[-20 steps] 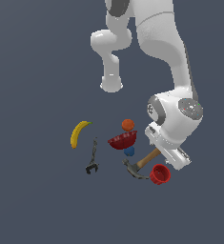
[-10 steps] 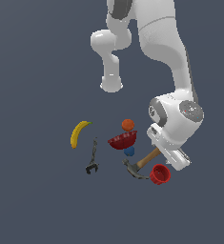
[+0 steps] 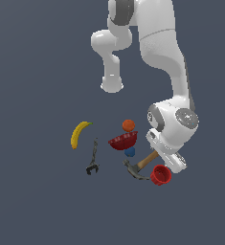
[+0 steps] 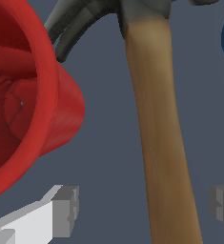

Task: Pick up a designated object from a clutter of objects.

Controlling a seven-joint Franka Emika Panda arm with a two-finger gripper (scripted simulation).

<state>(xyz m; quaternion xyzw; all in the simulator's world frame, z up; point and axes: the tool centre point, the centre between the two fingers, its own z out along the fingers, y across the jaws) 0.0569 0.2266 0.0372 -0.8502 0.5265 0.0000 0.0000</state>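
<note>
The hammer [image 3: 141, 165], brown wooden handle and dark grey head, lies flat beside the red cup [image 3: 160, 175].

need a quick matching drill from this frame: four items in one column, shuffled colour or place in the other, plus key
Items
1. banana
2. cup
3. hammer
4. thin forked tool

Descriptions
A. red, standing upright next to the hammer head
B. brown handle running between the open jaws
C. yellow, farthest toward the exterior view's left
D. dark grey, lying just below the banana in the exterior view

Pairs: 1-C, 2-A, 3-B, 4-D
</note>
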